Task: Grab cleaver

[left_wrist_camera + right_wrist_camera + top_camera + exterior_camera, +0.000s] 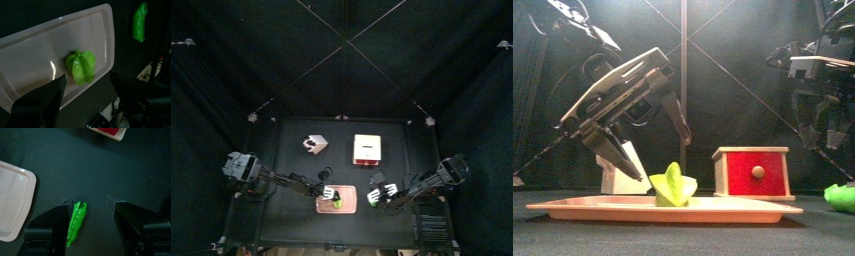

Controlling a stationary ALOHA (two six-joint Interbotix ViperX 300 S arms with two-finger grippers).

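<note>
We read this as the approach stage: neither gripper touches the cleaver (368, 149); a wooden box with a red drawer stands near the middle of the table (285, 170), somewhat toward the right edge and back from the front edge. From above it shows as a cream-white top with the red drawer on the end facing the front; in the front view we see that red end (754, 172) standing behind the tray.

Our left gripper (327, 194) hangs over the pink tray (337, 203) at the front edge, and its jaws stand apart above the green star-shaped piece (81, 66) that rests on the tray (40, 50). Nothing is between them. Our right gripper (376, 196) sits just right of the tray, also near the front edge, with its jaws spread wide and empty over a long green pod (75, 223) lying on the bare tabletop (the same pod shows at the far side of the left wrist view). A corner of the red end of the box (111, 132) shows at the edge of the right wrist view, well apart from the jaws.

A small whitish lump with dark spots (313, 144) lies left of the box, toward the back; we leave it alone.

The next move calls for centring open jaws over the cleaver, lowering, and closing across its narrower width.
</note>
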